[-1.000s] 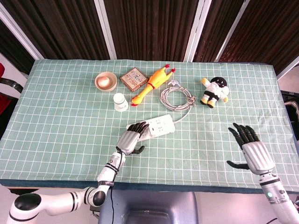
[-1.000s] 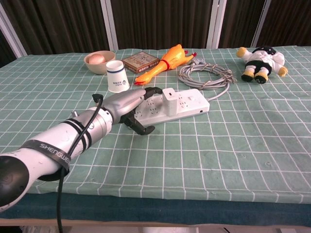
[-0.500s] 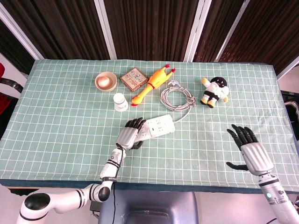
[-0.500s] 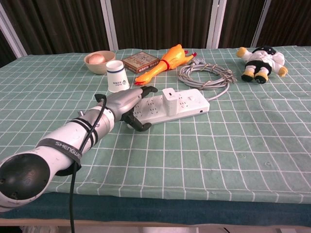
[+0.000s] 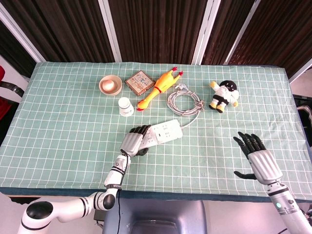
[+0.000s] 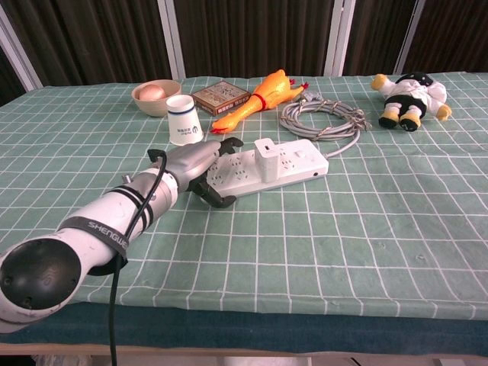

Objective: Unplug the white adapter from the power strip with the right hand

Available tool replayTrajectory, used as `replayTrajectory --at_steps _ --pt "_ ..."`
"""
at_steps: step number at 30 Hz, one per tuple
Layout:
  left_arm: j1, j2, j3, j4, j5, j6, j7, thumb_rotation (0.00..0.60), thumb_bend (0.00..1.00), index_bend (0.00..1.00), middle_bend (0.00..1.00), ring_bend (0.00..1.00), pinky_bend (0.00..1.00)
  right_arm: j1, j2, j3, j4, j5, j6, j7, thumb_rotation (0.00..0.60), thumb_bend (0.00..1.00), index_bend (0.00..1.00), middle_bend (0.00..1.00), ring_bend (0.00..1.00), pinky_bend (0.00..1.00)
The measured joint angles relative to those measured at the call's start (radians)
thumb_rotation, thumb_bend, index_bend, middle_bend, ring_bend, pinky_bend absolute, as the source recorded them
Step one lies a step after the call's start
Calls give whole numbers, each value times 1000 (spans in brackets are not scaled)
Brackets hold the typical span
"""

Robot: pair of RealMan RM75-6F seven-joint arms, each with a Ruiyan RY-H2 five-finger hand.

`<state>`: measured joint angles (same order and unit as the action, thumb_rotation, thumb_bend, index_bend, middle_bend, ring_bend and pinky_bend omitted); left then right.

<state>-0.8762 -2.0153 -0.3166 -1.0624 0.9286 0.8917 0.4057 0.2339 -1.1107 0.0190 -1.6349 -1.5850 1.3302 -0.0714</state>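
- My left hand [image 6: 200, 169] grips the near end of the power strip [image 6: 268, 165] on the worktop [image 6: 396, 206].
- The white adapter [image 6: 267, 156] sits plugged in mid-strip.
- My right hand [image 5: 257, 158] hovers spread, holding nothing, well apart.

Matt green checked cloth covers the bench [image 5: 58, 122]. The power strip [image 6: 274, 164] and white adapter [image 6: 267, 152] look smooth plastic; the yellow chicken [image 5: 158, 89] glossy rubber.
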Motion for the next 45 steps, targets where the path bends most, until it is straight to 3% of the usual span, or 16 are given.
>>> replayTrajectory --at_steps 5,10,18,31,45 --pt "3 0 2 2 -1 -1 -11 600 367 151 304 379 498 11 -7 3 6 -8 -5 8 600 155 16 43 0 68" --pt "8 4 6 -5 11 8 -21 600 367 182 327 406 523 44 -32 17 25 -35 -13 24 600 155 103 61 4 116" --pt "15 14 17 -26 43 29 -35 600 368 189 344 425 544 160 -126 47 118 -122 -53 77 600 155 185 193 146 254" --pt "32 49 17 -75 46 49 -32 600 367 189 345 426 544 388 -379 93 400 -145 -218 166 600 155 210 238 187 282" --pt "40 59 26 -88 45 47 -38 600 368 189 345 426 545 507 -685 96 828 -166 -152 286 600 155 280 257 201 300"
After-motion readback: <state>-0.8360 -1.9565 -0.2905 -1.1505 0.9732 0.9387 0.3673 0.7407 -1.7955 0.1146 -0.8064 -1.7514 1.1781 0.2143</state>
